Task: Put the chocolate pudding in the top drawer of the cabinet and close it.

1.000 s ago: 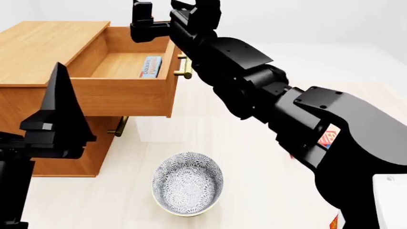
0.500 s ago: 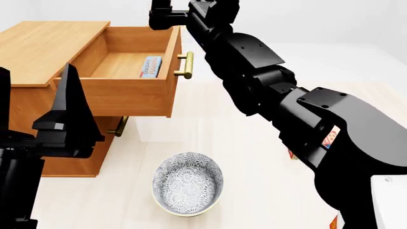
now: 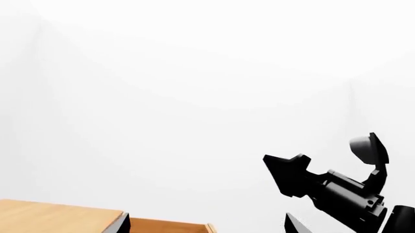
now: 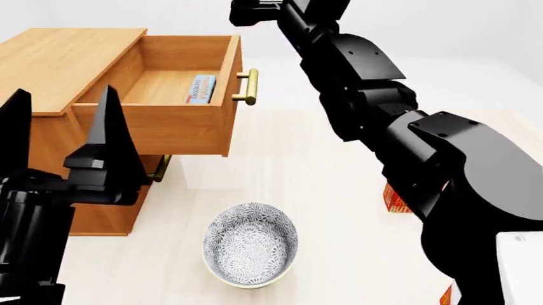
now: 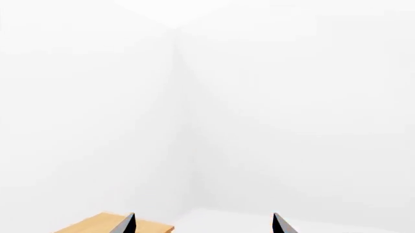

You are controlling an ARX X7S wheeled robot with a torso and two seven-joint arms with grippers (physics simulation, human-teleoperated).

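Observation:
The honey-brown cabinet [image 4: 60,57] stands at the left. Its top drawer [image 4: 170,130] is pulled out, brass handle [image 4: 248,87] on the front. Inside, against the front wall, lies the chocolate pudding [image 4: 202,88], a thin box with a light blue face. My left gripper [image 4: 63,127] is open and empty, fingers pointing up, in front of the cabinet near the drawer's side. My right arm [image 4: 365,82] reaches up past the handle, and its gripper [image 5: 203,224] is open, empty and high above the drawer. The head view's top edge cuts most of this gripper off.
A patterned bowl [image 4: 250,244] sits on the pale table in front of the cabinet. A red-orange butter box [image 4: 395,198] shows behind my right arm, another [image 4: 446,295] at the bottom edge. The lower drawer's handle [image 4: 159,168] is under the open drawer.
My right gripper has risen and swung right, off the open drawer and past the handle. My left gripper has come up and to the right into fuller view. The pudding stays in the drawer.

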